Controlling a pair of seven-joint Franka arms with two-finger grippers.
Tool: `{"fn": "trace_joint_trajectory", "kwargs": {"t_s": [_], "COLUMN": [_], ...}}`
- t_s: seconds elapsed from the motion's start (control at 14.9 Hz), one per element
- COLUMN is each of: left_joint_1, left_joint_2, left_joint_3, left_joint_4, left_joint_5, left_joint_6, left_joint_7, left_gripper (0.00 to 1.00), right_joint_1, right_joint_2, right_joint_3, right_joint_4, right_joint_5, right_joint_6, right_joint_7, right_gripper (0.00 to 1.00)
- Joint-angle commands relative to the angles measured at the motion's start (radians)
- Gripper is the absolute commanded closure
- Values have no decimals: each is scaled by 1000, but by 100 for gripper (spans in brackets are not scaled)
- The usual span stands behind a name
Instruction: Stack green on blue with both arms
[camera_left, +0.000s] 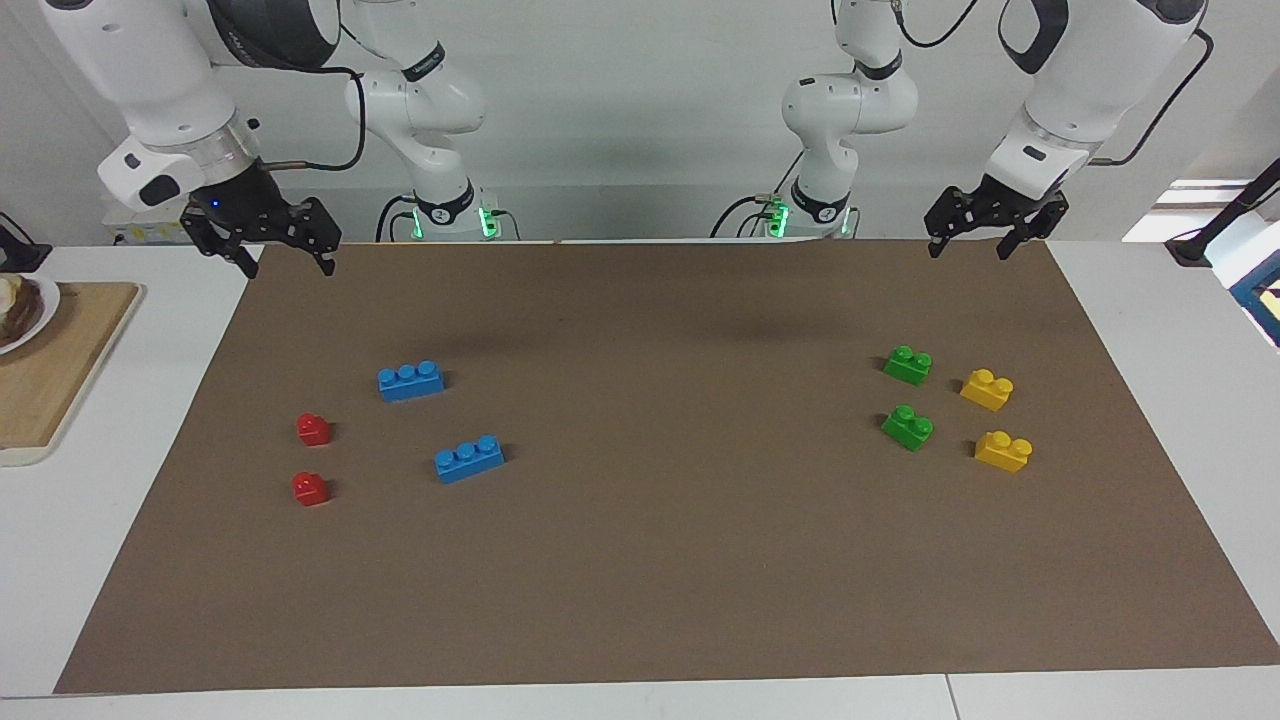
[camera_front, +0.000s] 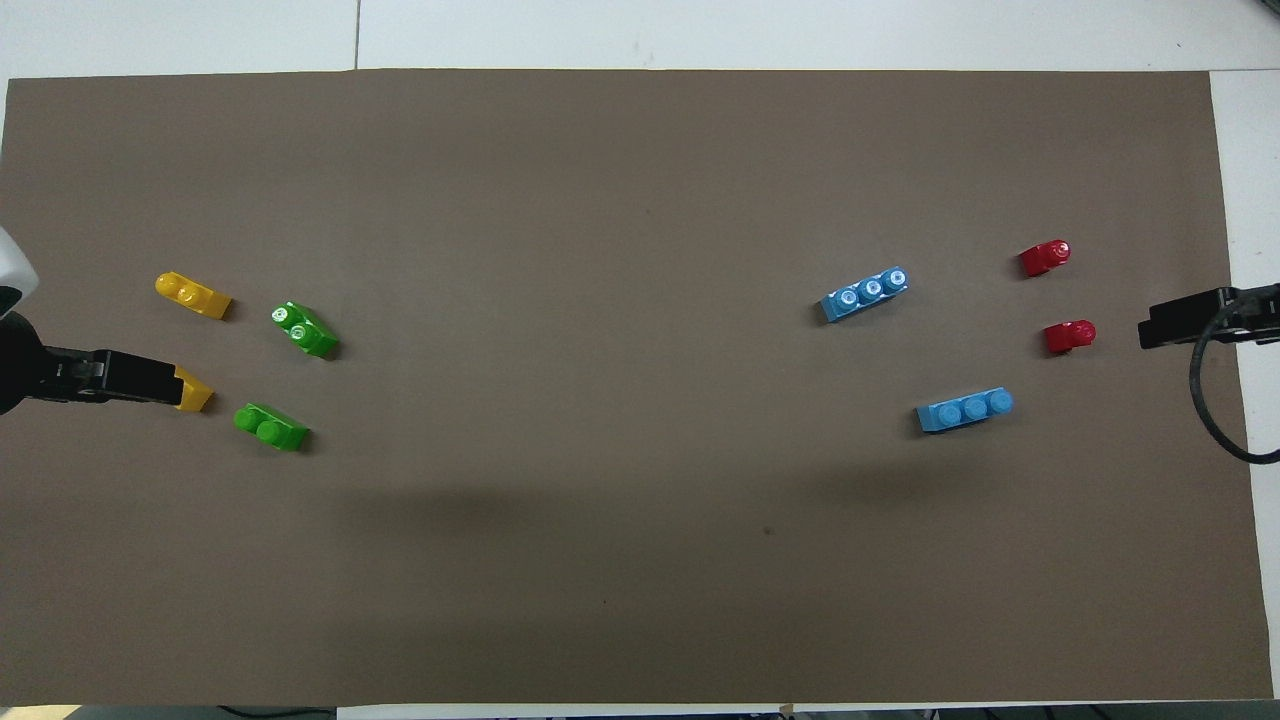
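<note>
Below left pincer (camera_left: 990, 245): green brick (camera_left: 908, 364) | probably light, stiff, slick; grip flat sides | both pincers open, empty, right pincer (camera_left: 268, 245) included

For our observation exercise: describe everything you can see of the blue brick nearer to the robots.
The blue brick nearer to the robots is bright blue, glossy plastic, with one row of three round studs facing up. It lies flat and slightly askew on the brown mat, toward the right arm's end of the table. Nothing touches it; it is unstacked.
</note>
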Motion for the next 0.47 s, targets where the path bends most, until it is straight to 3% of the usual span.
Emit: {"fn": "trace_joint_trajectory", "kwargs": {"t_s": [0.0, 0.4], "left_joint_1": [1, 1], "left_joint_2": [-12, -18], "left_joint_3": [1, 1], "left_joint_4": [8, 3], "left_joint_5": [1, -4], "left_joint_6": [-23, -11], "left_joint_7": [-11, -10], "left_gripper": [0, 0], "right_joint_1": [-4, -16], "right_joint_2": [-28, -34], "right_joint_3": [5, -1], "right_joint_4": [-34, -18], "right_joint_5": [-5, 4], "right_joint_6": [22, 10], "right_joint_7": [23, -18], "right_gripper": [2, 0]}}
